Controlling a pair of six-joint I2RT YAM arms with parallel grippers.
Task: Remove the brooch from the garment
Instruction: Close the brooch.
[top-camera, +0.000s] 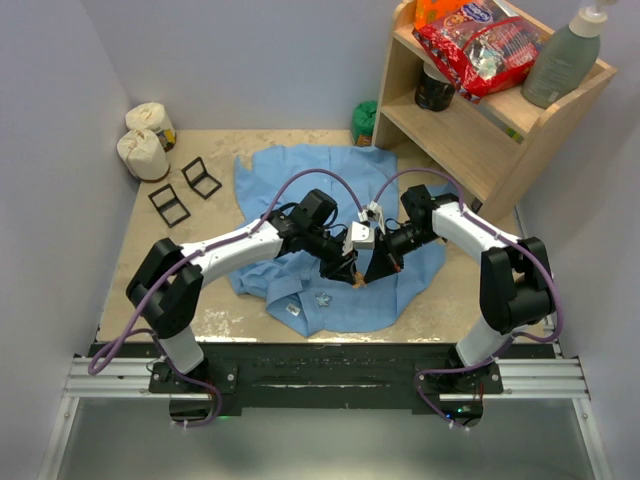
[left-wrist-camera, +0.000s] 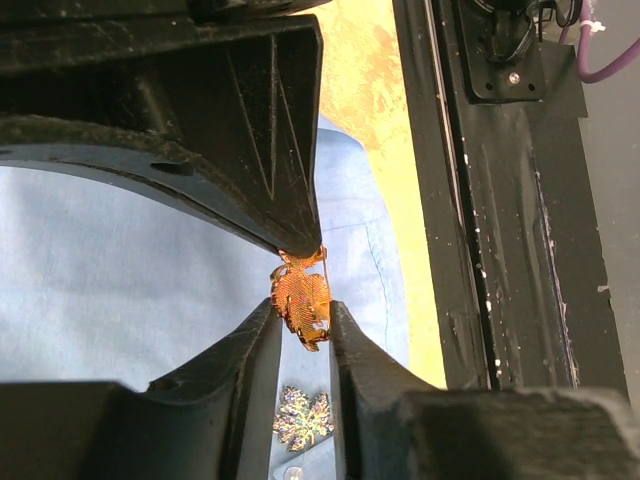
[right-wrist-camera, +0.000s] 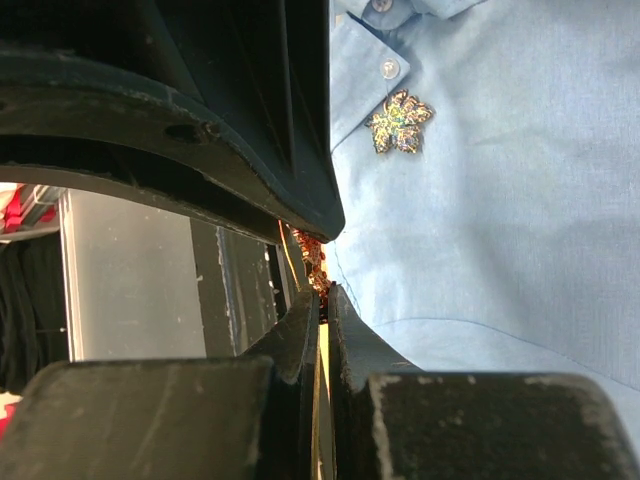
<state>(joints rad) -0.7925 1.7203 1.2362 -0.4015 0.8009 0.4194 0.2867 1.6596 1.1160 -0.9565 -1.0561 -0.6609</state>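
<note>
The orange brooch (left-wrist-camera: 300, 300), leaf-shaped, hangs over the near part of the shirt (top-camera: 260, 165), close to the cloth's front edge. Whether its pin is still through the fabric cannot be told. The left gripper (left-wrist-camera: 300, 318) has the leaf between its two fingers (left-wrist-camera: 250, 370), both pressed against its sides. The right gripper (right-wrist-camera: 322, 292) is fully closed. Its tips meet the brooch's upper end, but whether they pinch any part of it is not visible.

A second, glittery brooch (right-wrist-camera: 398, 122) is pinned to the shirt beside the button strip, near a white button (right-wrist-camera: 388, 68).

The shirt lies spread and rumpled on the table (top-camera: 140, 225). Left of the shirt are two black stands (top-camera: 185, 192) and two white rolls (top-camera: 147, 140). Right of the shirt is a wooden shelf (top-camera: 470, 150) carrying a red bag (top-camera: 480, 45) and a grey bottle (top-camera: 565, 60).
</note>
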